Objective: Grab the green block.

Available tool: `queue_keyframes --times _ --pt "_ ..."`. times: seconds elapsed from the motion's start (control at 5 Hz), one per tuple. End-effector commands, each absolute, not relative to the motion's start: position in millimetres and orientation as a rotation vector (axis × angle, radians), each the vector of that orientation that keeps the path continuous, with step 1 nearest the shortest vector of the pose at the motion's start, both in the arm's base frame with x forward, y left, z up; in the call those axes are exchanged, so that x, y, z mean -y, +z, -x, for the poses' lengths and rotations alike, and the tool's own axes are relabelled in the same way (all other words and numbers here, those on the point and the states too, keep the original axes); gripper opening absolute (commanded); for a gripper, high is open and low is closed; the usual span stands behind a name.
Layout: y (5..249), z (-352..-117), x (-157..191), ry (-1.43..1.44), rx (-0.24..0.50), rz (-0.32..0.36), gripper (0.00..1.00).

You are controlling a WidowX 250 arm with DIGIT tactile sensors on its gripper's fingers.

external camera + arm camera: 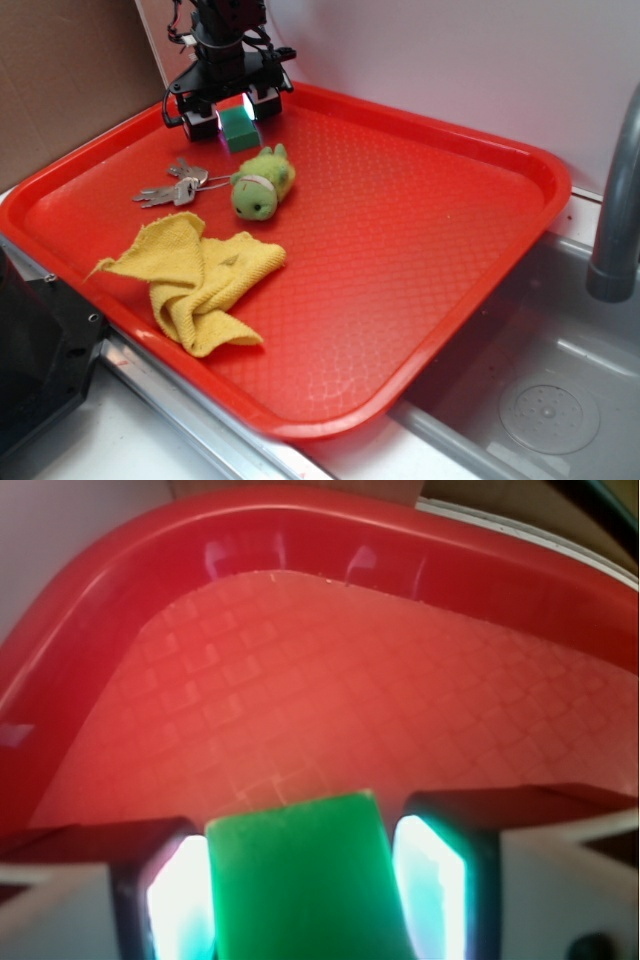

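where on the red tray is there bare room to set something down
The whole right half of the red tray, from the plush toy and yellow cloth to the rim beside the sink, is bare. The far left is crowded: the gripper brackets the green block, with the keys close by.

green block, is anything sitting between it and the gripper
Nothing visible does. The small dark green rectangular block already sits between the two fingers of the gripper, one on each side of it in the wrist view. The fuzzy lime-green plush toy and the metal keys lie together, nearer the camera.
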State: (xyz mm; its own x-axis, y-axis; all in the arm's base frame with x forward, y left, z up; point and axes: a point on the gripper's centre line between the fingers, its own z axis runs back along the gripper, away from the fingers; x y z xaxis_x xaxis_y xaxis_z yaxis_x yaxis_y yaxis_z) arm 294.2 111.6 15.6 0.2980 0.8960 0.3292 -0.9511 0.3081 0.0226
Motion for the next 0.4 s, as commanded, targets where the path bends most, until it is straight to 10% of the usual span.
queue_keyframes --times 0.0,0.2 --pt "83.0 -278.9 -93.8 0.773 0.134 -0.129 0.00" --pt "119.7 -252.3 -65.4 0.551 0.100 -0.063 0.00"
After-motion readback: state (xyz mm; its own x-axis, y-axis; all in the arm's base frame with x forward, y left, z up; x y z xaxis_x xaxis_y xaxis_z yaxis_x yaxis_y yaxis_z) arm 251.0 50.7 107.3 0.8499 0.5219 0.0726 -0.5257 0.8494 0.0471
